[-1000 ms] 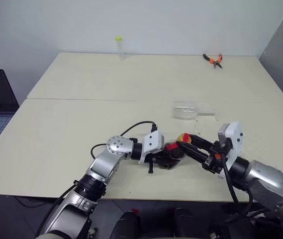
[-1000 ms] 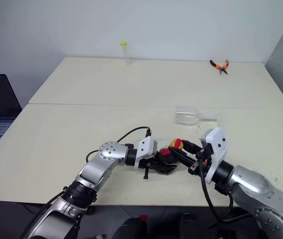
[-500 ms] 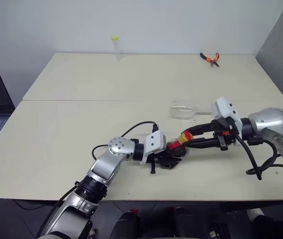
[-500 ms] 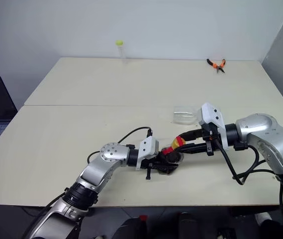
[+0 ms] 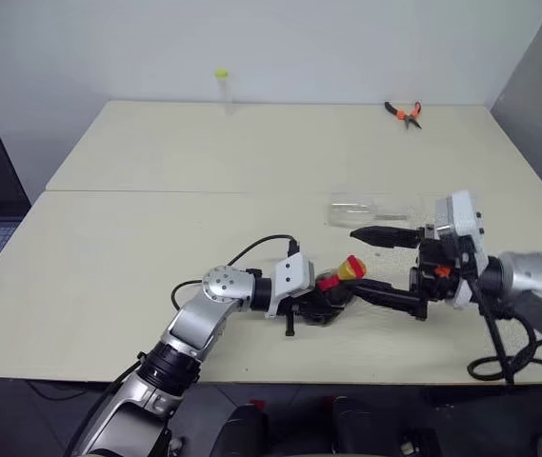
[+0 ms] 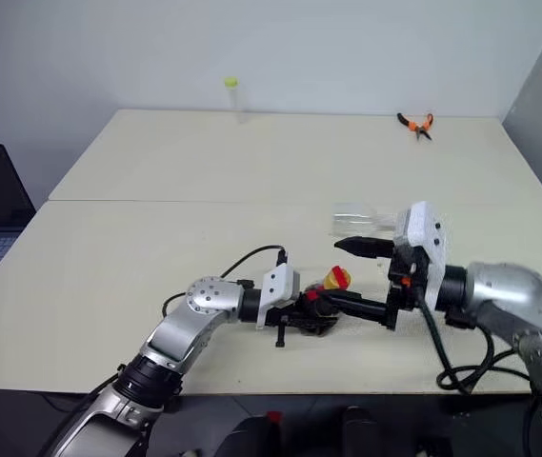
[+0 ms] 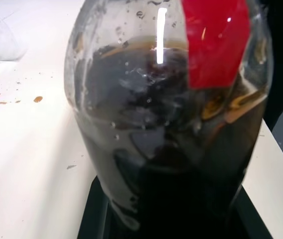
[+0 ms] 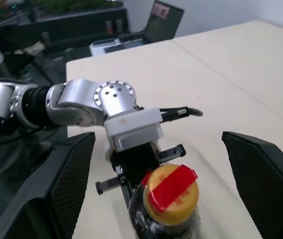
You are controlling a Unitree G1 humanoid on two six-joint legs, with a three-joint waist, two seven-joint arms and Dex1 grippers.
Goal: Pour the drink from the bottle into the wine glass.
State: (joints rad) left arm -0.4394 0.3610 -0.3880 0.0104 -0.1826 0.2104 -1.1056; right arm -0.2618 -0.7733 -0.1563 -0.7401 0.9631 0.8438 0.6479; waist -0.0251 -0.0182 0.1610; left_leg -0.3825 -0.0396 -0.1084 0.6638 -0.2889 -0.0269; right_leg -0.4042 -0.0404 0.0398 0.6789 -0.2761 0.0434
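The right gripper (image 5: 377, 265) had just let go of the yellow cap (image 5: 352, 266) and spread wide, so the cap stayed on. The left gripper (image 5: 320, 303) clamped the bottle (image 5: 332, 290); the wine glass (image 5: 356, 209) lay toppled at one o'clock.

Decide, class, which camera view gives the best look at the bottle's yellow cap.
The right wrist view: the cap faces the camera, yellow with a red strip across its top, between the open right pincer fingers. Both eye views show it small, from the side. The left wrist view shows the bottle body instead.
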